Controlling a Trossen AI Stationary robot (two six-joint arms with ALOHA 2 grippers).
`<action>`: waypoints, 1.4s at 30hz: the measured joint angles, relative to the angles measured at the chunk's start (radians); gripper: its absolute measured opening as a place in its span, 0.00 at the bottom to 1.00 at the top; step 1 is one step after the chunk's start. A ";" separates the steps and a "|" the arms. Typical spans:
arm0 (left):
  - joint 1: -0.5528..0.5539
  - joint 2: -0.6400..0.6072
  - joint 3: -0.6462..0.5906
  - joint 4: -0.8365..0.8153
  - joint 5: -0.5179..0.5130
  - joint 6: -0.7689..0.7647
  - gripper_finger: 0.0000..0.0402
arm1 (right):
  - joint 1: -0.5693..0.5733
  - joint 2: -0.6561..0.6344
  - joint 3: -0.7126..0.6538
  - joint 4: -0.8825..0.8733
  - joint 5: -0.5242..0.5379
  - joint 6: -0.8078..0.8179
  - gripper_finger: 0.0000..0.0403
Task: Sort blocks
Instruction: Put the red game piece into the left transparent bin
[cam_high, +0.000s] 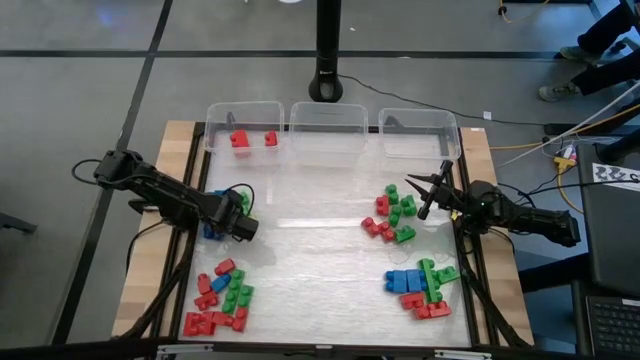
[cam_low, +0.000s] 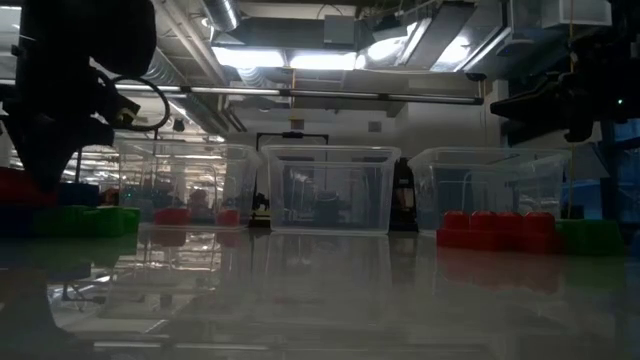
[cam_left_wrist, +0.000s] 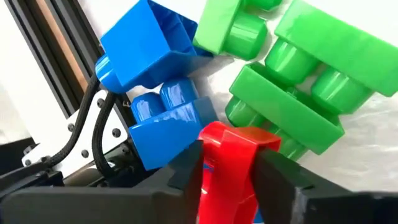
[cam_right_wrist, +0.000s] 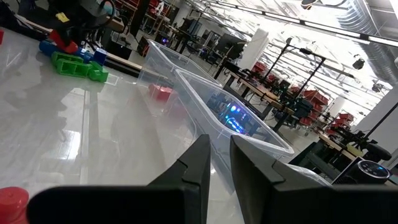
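The blocks are small studded bricks in red, green and blue. They lie in clusters on the table: one by the left edge (cam_high: 222, 208), one at the near left (cam_high: 220, 295), one at mid right (cam_high: 392, 215) and one at the near right (cam_high: 420, 280). Two red blocks (cam_high: 239, 139) lie in the left clear bin (cam_high: 243, 112). My left gripper (cam_high: 243, 227) is low at the left-edge cluster, shut on a red block (cam_left_wrist: 227, 165), with blue (cam_left_wrist: 149, 46) and green blocks (cam_left_wrist: 311, 81) just beyond it. My right gripper (cam_high: 412, 185) hovers over the mid-right cluster, raised, with a narrow gap between its fingers (cam_right_wrist: 217, 162) and nothing in it. My left gripper pinches a red block between its two fingers, one finger on each side of it, and the block's upper end (cam_left_wrist: 239, 140) sticks out past the fingertips. The fingers slant in from the table's left side. The block is up off the table.
Three clear bins stand in a row along the far edge: left, middle (cam_high: 325, 118) and right (cam_high: 418, 125). A black post base (cam_high: 326, 88) stands behind them. The glossy middle of the table (cam_high: 310, 250) holds no blocks. Wooden rails (cam_high: 175, 160) border both sides.
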 joint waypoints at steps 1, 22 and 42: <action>0.000 0.000 0.000 0.003 -0.002 0.008 0.21 | 0.000 0.000 0.000 -0.001 0.000 0.000 0.16; 0.046 -0.076 0.345 -0.178 -0.175 0.289 0.01 | 0.000 0.000 0.000 -0.002 0.000 -0.002 0.16; 0.837 -0.223 0.396 0.435 -0.185 1.302 0.00 | 0.000 0.000 -0.005 0.046 0.025 -0.002 0.16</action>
